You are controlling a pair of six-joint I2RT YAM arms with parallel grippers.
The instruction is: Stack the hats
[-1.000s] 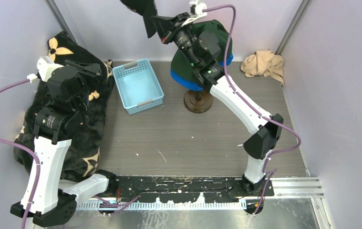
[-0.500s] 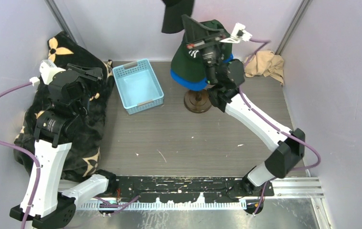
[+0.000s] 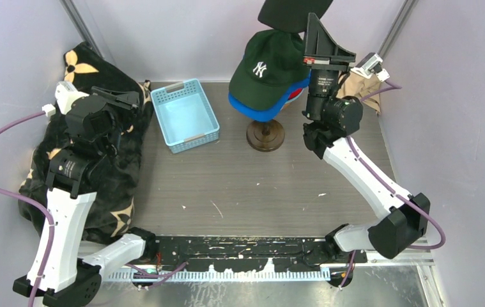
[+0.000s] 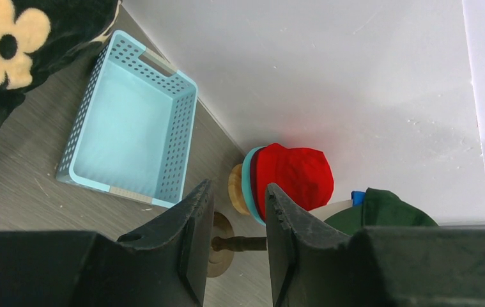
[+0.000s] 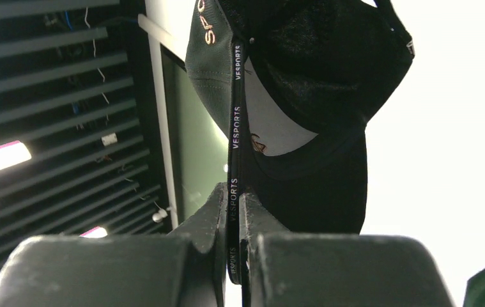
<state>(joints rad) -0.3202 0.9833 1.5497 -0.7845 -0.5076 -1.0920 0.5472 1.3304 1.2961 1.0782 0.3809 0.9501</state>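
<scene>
At the near left, the left arm reaches over a dark flowered blanket [image 3: 108,173] that covers the left side of the bench [image 3: 259,192]. The left hand [image 3: 128,97] hangs above the blanket with its jaws about halfway apart and nothing between them, pointing toward the far middle of the bench.

Just beyond the blanket's far corner a light blue basket [image 3: 185,115] sits on the bench. To its right, a little nearer the front, is a stand [image 3: 265,135] with a round dark base. On the stand the hats are piled: a green cap [image 3: 268,64] with white "NY" on top, and a blue cap [image 3: 252,107] showing under its rim. The left wrist view shows a red hat [image 4: 294,176] on the pile's far side with a teal hat [image 4: 247,185] showing as a thin rim under it.

The right arm stretches from the near right up past the stand. The right hand [image 5: 234,192] points upward beside the green cap, its jaws pinched almost together on the lettered edge band of a black cap [image 3: 291,11]. That cap hangs in the air against the back wall, above the pile and not touching it.

A beige rag [image 3: 362,89] lies in the far right corner, partly behind the right wrist.
</scene>
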